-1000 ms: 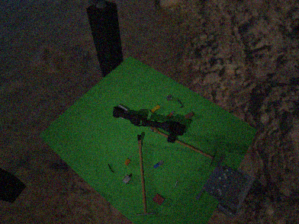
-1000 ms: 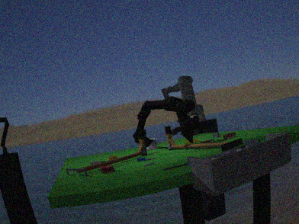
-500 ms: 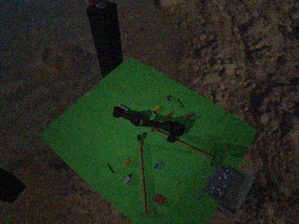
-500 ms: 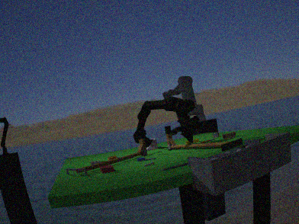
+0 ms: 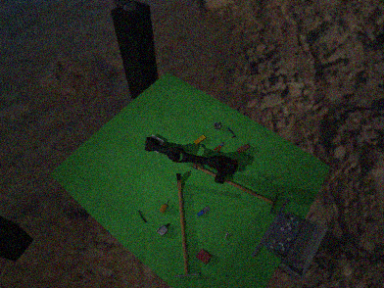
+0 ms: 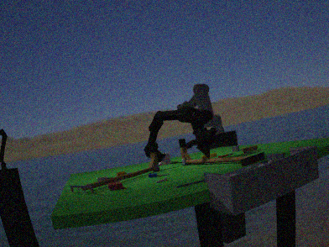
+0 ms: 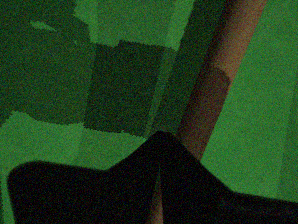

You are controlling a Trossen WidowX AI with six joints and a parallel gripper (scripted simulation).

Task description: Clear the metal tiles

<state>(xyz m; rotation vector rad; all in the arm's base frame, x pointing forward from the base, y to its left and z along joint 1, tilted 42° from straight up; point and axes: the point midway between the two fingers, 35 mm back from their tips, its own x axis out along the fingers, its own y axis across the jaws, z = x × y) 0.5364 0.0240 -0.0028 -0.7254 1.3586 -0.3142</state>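
Observation:
My gripper (image 5: 219,180) (image 6: 206,155) (image 7: 162,138) is shut, its fingertips together above the long scraper's wooden handle (image 5: 245,189) (image 6: 218,160) (image 7: 240,40). The handle passes beneath the tips, not between them. The scraper lies on the green table, its dark head (image 5: 275,203) (image 6: 253,158) near the grey catch box (image 5: 313,242) (image 6: 268,181) at the table edge. Several small metal tiles (image 5: 287,231) show in the grey plate-and-box area; in this dim light I cannot tell exactly which part they lie on. The tiles are not clear in the exterior view.
A second long tool (image 5: 182,222) (image 6: 119,178), rake-like, lies on the green table (image 5: 113,162) (image 6: 134,202). A red block (image 5: 204,256) (image 6: 117,186), a blue piece (image 5: 202,212) (image 6: 153,175), a yellow piece (image 5: 200,139) and other small items lie around the tools.

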